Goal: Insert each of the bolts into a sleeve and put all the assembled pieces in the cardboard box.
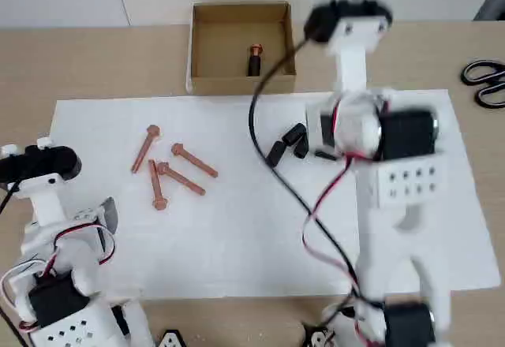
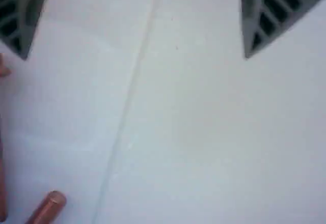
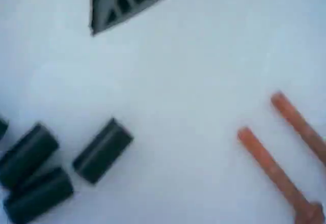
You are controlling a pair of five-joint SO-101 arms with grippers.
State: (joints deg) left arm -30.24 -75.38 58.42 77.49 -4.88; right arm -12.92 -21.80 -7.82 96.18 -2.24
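I see the scissors (image 1: 483,81) on the counter (image 1: 95,55) well to the right of the cardboard box (image 1: 197,47), off the white sheet (image 1: 237,236) that spreads in front of the box. The right arm (image 1: 371,150) reaches over the sheet just right of the box. Its black cable (image 1: 254,118) curves down from the box's front right corner and hangs between the two piles (the one obstacle I mind).

My left hand (image 2: 135,56) hovers low over the sheet, well in front of the box and to its left, spread wide and empty. Of my right hand (image 3: 35,25) one finger (image 3: 127,2) shows, with bare paper all round its tip, so it is spread too and holds nothing.

Four bolts (image 1: 180,169), copper-coloured with flat heads, lie loosely scattered in front of the box's left corner. The sleeves (image 1: 294,134), short black cylinders, lie clustered in front of its right corner. One assembled piece (image 1: 255,59) lies inside the box, its copper head poking out of a black sleeve.
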